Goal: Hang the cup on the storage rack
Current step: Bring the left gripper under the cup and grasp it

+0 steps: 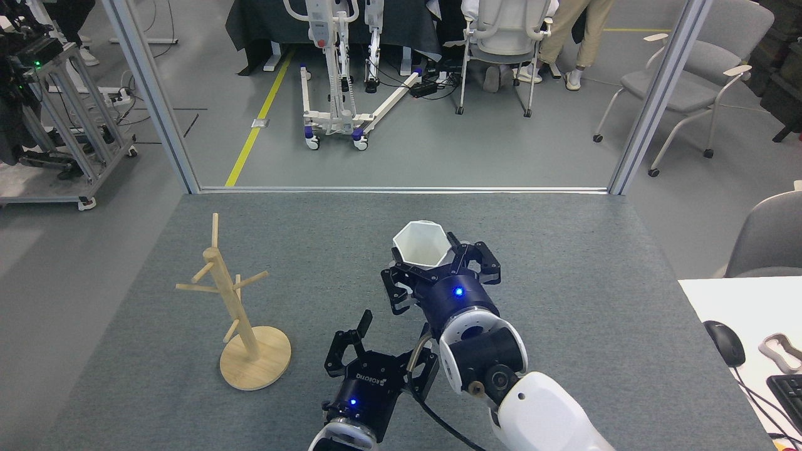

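Note:
The white faceted cup [420, 243] is held above the table's middle, its hexagonal mouth facing up and toward me. My right gripper [432, 266] is shut on the cup from the near side; its tab with the hole is hidden. The wooden storage rack [233, 300] stands upright on its round base at the left, none of its pegs carrying anything. Open and holding nothing, my left gripper [388, 341] sits low near the front edge, just left of the right forearm and to the right of the rack's base.
The grey felt table [564, 250] ends at a metal frame behind. A white desk [733, 300] with a mouse [724, 342] and a keyboard stands at the right. Chairs, a wheeled stand and a seated person are on the floor beyond.

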Available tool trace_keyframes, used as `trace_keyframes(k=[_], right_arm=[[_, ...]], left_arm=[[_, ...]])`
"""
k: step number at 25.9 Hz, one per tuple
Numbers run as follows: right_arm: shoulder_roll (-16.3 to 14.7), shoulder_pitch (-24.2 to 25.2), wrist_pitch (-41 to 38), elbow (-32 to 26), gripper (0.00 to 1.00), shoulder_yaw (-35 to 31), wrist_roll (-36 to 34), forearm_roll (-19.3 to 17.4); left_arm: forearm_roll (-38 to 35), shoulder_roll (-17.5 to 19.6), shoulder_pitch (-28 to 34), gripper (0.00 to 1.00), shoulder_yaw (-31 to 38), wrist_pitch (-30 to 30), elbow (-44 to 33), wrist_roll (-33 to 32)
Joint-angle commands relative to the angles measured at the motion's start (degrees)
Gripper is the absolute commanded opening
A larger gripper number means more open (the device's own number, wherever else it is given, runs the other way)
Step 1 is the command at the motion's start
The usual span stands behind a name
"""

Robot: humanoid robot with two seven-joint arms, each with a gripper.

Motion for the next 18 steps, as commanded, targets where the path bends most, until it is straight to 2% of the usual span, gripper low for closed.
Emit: trace_keyframes(k=[1, 9, 18], right_arm=[[0.9, 0.3, 0.0, 0.1, 0.00, 0.1, -0.1, 0.1], [2.9, 1.5, 0.2, 0.3, 0.00, 0.1, -0.1, 0.2], [4.9, 2.8, 0.2, 0.3, 0.00, 0.8, -0.1, 2.4]], left_arm=[[-0.1, -1.1, -1.7, 0.99, -0.5, -0.1, 2.4, -0.3], [0.0, -1.4, -4.0, 0.99, -0.4, 0.1, 4.8, -0.3], [0.4, -1.2, -6.7, 0.99, 0.2, 0.7, 6.6, -0.3]])
